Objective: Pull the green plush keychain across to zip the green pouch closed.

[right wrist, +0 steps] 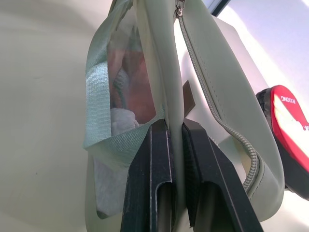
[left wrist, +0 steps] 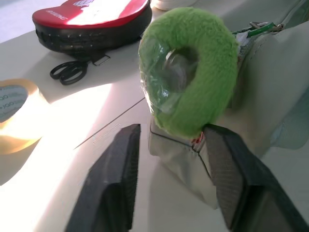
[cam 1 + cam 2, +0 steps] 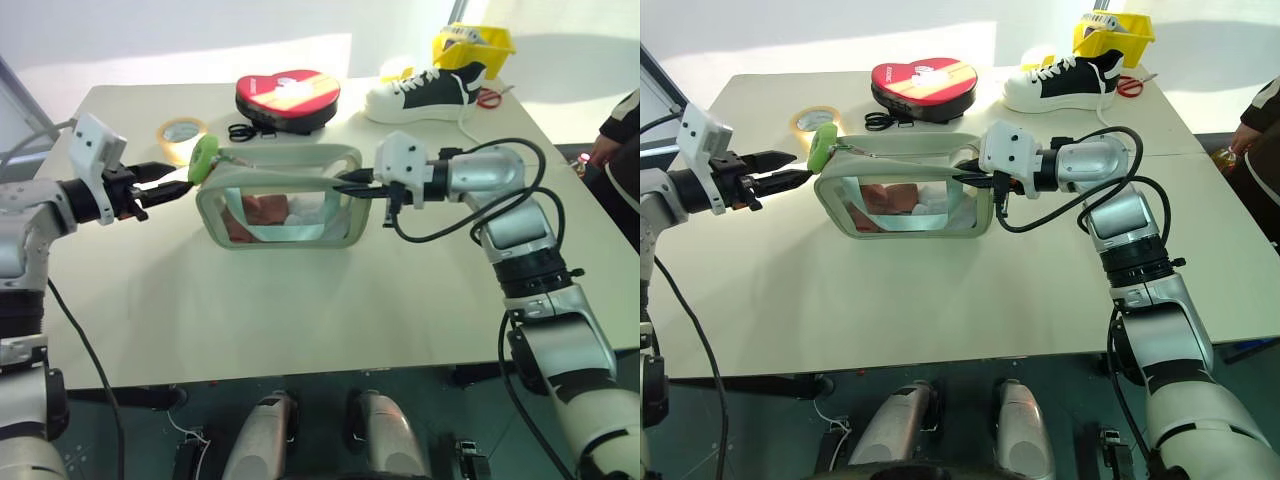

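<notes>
Keychain: small bright lime-green fuzzy plush ring, the green plush keychain (image 2: pixel 193 72), hanging at the robot's-left end of the pouch top, on a short loop off the zipper pull.
Pouch: boxy pale sage-green pouch with clear window sides (image 3: pixel 285 205), resting mid-table on the pale tabletop (image 3: pixel 300 320), long axis running left to right; red and white contents visible through the window.
Zip line: along the pouch top, from the keychain end toward the robot's-right end; top looks open along that length, so the closing pull judged to run left to right.
Left gripper: left gripper (image 2: pixel 169 164) just beside the keychain, pointing at it from the left; black fingers (image 2: pixel 113 179) apart, one either side of the pouch corner, with the plush ring directly above the gap and brushing the far finger; not yet clamped on it.
Right gripper: right gripper (image 1: pixel 175 145) at the opposite end; fingers pinching the top edge of the pouch's front window wall, pinning it.
Nearer arm: left, by far; right arm well apart from the keychain.
Key relation: keychain sits a little high of the left fingers' gap, so judged to need a slight lift before closing.
Beyond: red heart-shaped tin (image 3: pixel 288 97), black scissors (image 3: pixel 240 131) and yellow tape roll (image 3: pixel 180 132) behind the pouch, clear of the pull path.
</notes>
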`<state>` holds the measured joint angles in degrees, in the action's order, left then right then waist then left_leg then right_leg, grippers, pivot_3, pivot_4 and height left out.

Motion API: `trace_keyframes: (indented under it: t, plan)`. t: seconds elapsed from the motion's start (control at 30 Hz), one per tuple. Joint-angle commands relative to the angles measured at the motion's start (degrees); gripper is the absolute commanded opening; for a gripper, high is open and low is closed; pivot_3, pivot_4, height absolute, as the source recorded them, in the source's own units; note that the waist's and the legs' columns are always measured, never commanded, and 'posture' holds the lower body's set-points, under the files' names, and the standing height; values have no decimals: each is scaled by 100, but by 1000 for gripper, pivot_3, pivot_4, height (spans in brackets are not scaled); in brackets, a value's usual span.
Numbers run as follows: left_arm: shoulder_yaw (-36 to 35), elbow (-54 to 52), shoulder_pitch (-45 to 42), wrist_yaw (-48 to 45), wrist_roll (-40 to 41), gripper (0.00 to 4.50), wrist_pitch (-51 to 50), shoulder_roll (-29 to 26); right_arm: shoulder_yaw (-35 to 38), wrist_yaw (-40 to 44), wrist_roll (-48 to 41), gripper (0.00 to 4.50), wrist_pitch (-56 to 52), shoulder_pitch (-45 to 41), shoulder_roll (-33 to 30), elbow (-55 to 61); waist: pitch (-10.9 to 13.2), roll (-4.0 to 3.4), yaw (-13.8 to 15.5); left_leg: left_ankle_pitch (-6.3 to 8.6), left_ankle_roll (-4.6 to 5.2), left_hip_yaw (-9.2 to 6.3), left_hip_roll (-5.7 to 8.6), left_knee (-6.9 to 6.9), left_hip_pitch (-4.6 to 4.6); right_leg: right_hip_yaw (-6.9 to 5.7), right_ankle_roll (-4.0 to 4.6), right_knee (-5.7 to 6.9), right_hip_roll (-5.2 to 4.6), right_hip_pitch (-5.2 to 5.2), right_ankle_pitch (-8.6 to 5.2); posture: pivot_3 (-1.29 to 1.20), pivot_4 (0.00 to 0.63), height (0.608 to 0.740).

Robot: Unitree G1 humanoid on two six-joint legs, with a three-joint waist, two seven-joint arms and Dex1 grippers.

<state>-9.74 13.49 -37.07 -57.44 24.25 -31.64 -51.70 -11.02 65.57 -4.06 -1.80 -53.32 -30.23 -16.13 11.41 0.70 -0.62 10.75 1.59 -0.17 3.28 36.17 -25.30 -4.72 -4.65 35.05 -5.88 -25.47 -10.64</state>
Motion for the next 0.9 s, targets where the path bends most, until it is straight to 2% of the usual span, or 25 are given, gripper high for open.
trace_keyframes:
  t: [0.03, 0.07, 0.43, 0.53, 0.67, 0.9]
  plan:
    - [-44, -72, -229, -80, -10, 448, 130, -34, 86, -78, -63, 0, 13, -243, 42, 199, 0, 0, 7, 0, 0, -1, 0, 1, 0, 0, 0, 0, 0, 0, 0, 0, 150, 740]
    - [-50, -81, -270, -86, -3, 68, 132, -28, 87, -81, -63, 0, 8, -248, 46, 196, 0, 0, 9, 0, 0, 0, 0, 1, 0, 0, 0, 0, 0, 1, 0, 0, 150, 740]
    - [-25, -88, -560, -125, 34, 68, -41, 11, 98, -109, -36, 0, -3, -259, 79, 186, 0, 0, -5, -1, 1, 0, 0, 0, 0, -1, 0, 2, 3, 0, 0, 0, 150, 740]
    - [-37, -132, -512, -227, 71, 939, -37, 15, 99, -112, -31, 0, -13, -250, 75, 199, 0, 0, -4, 0, 1, 0, 0, 1, 0, -1, 0, 1, 3, 1, 0, 0, 150, 740]
    - [-28, -65, -567, -105, -18, 2944, -70, 61, 93, -114, -32, 0, -29, -223, 64, 227, 0, 0, -3, 0, 1, 0, 0, 2, 0, -1, 0, 1, 2, 1, 0, 0, 150, 740]
    - [93, 7, -464, -76, -180, 2944, 128, 166, 85, -122, -41, 0, -55, -190, 68, 314, 0, 0, -1, 0, 1, 0, 0, 2, 0, 0, 0, 2, 2, 1, 0, 0, 150, 740]
